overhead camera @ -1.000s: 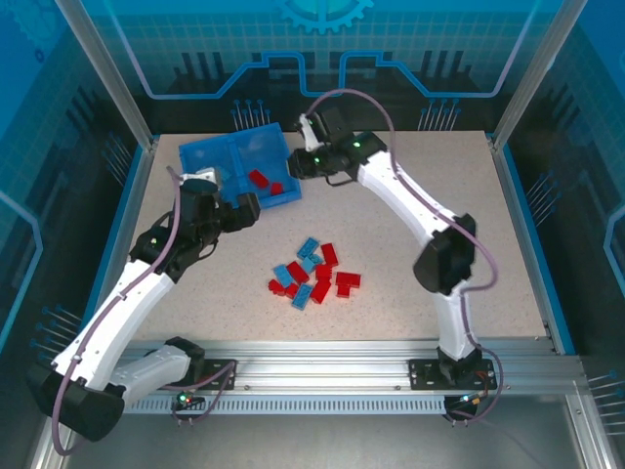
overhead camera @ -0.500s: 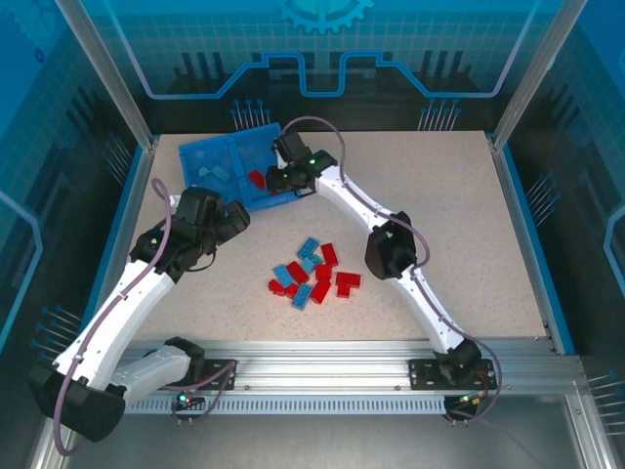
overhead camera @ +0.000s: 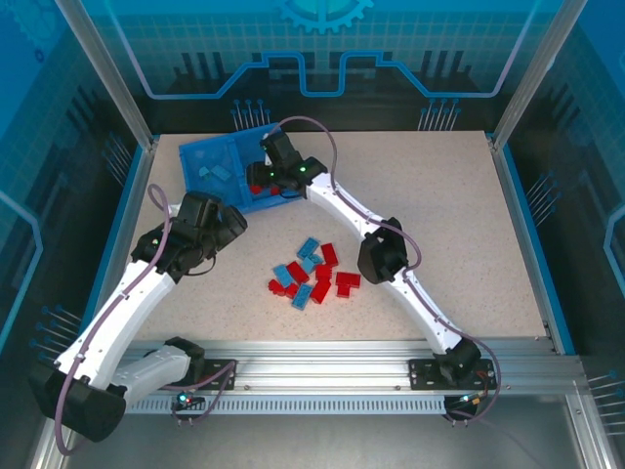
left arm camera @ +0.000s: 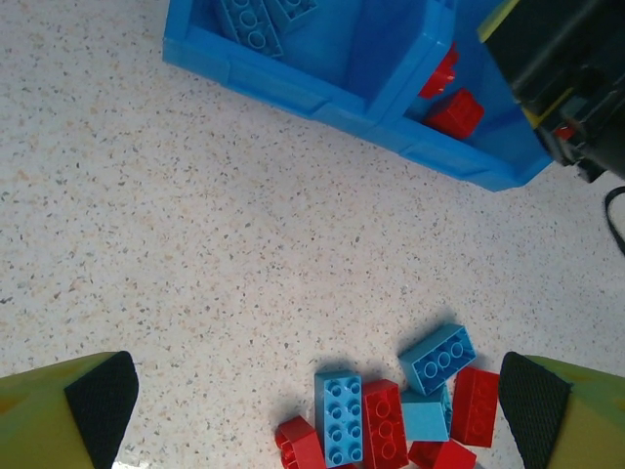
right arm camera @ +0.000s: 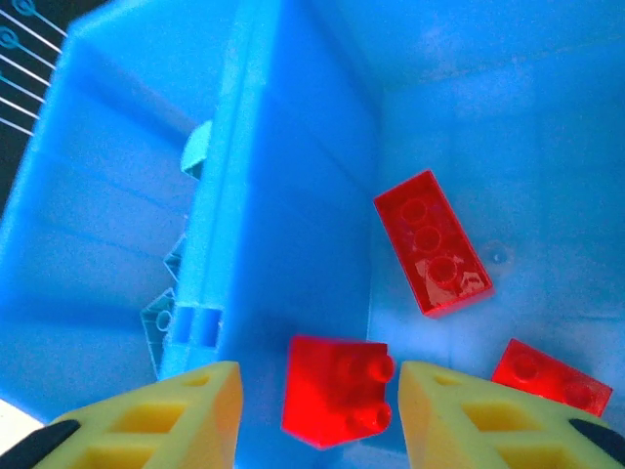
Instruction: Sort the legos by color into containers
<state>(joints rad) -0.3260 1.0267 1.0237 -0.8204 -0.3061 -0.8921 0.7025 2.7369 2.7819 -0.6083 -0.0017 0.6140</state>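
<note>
We are looking at a shallow, glossy blue plastic tray sitting at eleven o'clock on the speckled table. A central divider is splitting it in two. Light blue studded bricks are lying in its left compartment and red bricks in its right. The right gripper is hanging over the right compartment. Its jaws are parted around one red brick, with a gap showing on one side. The left gripper is gaping wide, holding nothing. The loose pile is lying at the tray's five o'clock.

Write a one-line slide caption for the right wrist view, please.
Right gripper open above the tray's right compartment, one red brick between its fingers, two other red bricks lying inside.
</note>
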